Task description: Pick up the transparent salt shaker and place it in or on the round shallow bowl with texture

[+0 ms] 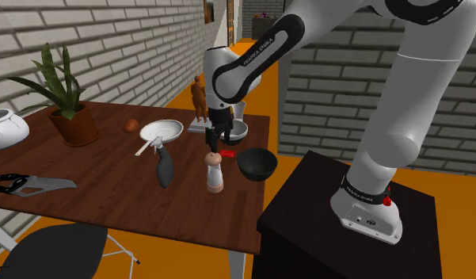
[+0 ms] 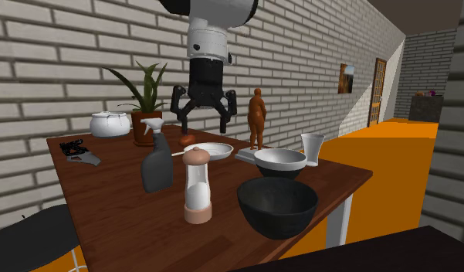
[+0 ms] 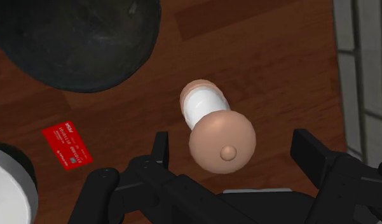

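The salt shaker (image 1: 215, 173) stands upright on the wooden table (image 1: 109, 198), with a clear white middle, a tan base and a tan knob cap. It stands at the table's near middle in the second exterior view (image 2: 197, 185). My gripper (image 1: 217, 143) hangs open a little above it. In the wrist view the two black fingers (image 3: 159, 147) stand wide apart on either side of the cap (image 3: 222, 140) without touching it. Right beside the shaker sits a dark round bowl (image 1: 257, 163) with a mottled surface (image 3: 75, 38), seen again (image 2: 278, 205).
Near the shaker stand a grey spray bottle (image 1: 163, 165), a shallow white dish (image 1: 163, 129), a white bowl (image 2: 280, 161) and a red card (image 3: 67, 145). Further back are a figurine (image 1: 199, 97), a potted plant (image 1: 66, 107) and a white cup (image 2: 313, 148). A saw (image 1: 34, 186) lies at the shoulder view's left.
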`<action>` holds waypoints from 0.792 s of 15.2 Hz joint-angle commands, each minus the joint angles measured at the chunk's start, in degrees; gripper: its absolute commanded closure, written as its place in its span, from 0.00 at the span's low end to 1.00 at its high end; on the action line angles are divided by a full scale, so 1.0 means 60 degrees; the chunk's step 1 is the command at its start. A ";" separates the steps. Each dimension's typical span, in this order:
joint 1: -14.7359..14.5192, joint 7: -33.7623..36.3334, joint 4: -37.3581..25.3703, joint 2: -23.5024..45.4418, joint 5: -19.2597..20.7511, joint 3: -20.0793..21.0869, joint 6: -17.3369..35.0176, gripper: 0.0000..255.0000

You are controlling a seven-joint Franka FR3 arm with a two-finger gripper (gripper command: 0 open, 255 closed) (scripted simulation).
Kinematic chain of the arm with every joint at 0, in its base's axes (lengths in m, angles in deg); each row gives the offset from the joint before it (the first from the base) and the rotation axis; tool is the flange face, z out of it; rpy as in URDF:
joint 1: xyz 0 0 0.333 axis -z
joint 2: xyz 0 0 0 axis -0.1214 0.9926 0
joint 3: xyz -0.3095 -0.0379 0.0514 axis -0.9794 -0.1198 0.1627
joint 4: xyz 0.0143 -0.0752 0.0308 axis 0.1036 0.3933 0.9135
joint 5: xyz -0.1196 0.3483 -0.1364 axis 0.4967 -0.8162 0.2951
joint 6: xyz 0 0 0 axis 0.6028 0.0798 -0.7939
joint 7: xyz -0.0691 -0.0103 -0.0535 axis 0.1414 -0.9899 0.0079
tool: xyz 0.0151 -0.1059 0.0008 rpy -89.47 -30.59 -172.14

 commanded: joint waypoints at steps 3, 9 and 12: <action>-0.0085 0.0203 -0.0375 0.0997 0.0218 0.0029 0.0596 0.00; -0.0161 0.0321 -0.0192 0.1635 0.0379 0.0006 0.1408 0.00; -0.0163 0.0321 -0.0191 0.1634 0.0379 0.0005 0.1408 0.00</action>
